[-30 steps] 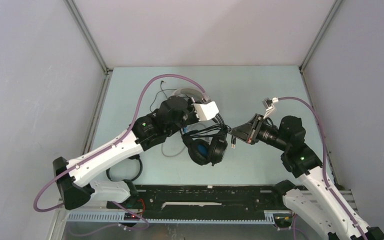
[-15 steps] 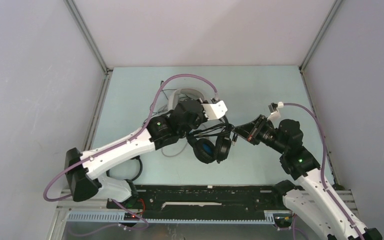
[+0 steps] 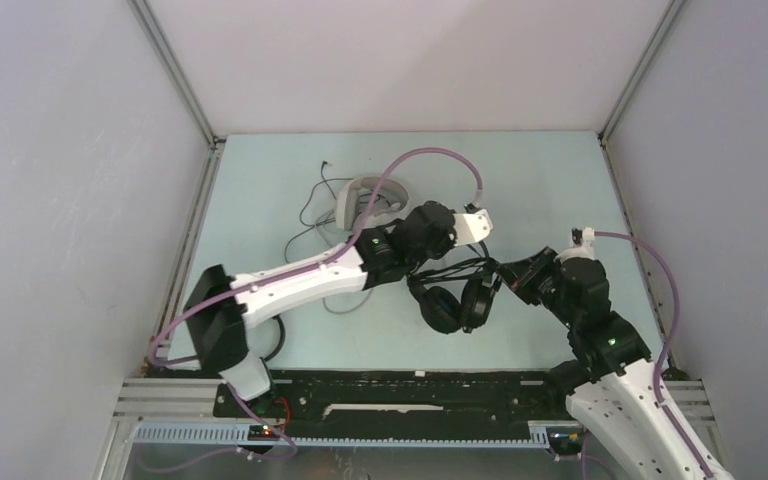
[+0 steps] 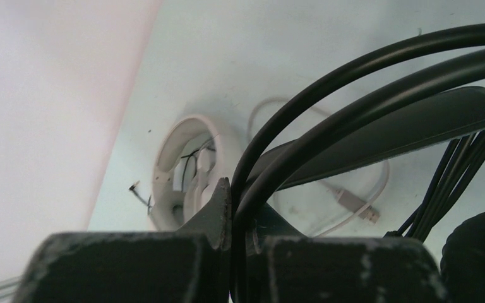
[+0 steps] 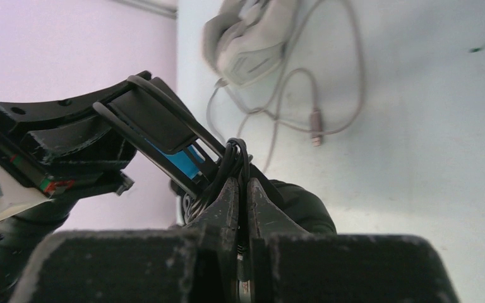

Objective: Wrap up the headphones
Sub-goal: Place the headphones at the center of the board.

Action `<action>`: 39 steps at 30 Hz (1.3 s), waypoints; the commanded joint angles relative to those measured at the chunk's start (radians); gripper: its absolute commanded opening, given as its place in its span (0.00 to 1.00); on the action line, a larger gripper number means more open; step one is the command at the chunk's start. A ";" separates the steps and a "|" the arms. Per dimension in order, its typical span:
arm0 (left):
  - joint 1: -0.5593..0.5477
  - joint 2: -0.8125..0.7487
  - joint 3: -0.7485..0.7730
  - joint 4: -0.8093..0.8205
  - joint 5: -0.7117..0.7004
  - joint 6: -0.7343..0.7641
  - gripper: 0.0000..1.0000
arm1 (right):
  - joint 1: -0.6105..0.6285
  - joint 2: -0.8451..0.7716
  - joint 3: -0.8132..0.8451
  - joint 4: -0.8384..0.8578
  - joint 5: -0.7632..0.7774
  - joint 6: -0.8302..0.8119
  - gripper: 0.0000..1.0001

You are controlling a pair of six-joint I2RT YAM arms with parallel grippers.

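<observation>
Left gripper [image 4: 237, 189] clamps the black headphones [image 3: 453, 300], right gripper [image 5: 240, 186] pinches their cable [image 5: 235, 153] (partly looped); white headphones [image 3: 348, 205] toward the tabletop's [image 3: 520, 170] far edge lie unwrapped.

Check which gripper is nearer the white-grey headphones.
Left. The left gripper, shut on the black headphones at the headband, is held well above the tabletop, to the right of the white-grey headphones. The right gripper, pinching the black cable, is farther off, beyond the black pair.

Soft, even light from above, faint shadows on the counter [image 3: 540, 180]. My 2 wrist views blur along the bottom; upper left washes out pinkish.
</observation>
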 commanded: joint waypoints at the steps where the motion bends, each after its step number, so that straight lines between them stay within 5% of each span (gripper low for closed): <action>1: -0.008 0.142 0.108 -0.050 0.063 -0.017 0.00 | -0.022 -0.042 0.003 0.022 0.189 -0.058 0.08; 8: -0.024 0.355 0.289 -0.064 0.153 -0.080 0.00 | -0.067 -0.030 -0.100 0.047 0.270 -0.146 0.11; 17: -0.026 0.507 0.428 -0.057 0.203 -0.069 0.17 | -0.238 0.067 -0.171 0.073 0.154 -0.138 0.14; 27: -0.026 0.506 0.443 -0.004 0.255 -0.107 0.50 | -0.362 0.079 -0.235 0.138 0.115 -0.147 0.16; 39: -0.011 0.448 0.468 -0.034 0.291 -0.224 0.70 | -0.420 0.146 -0.246 0.213 0.095 -0.190 0.19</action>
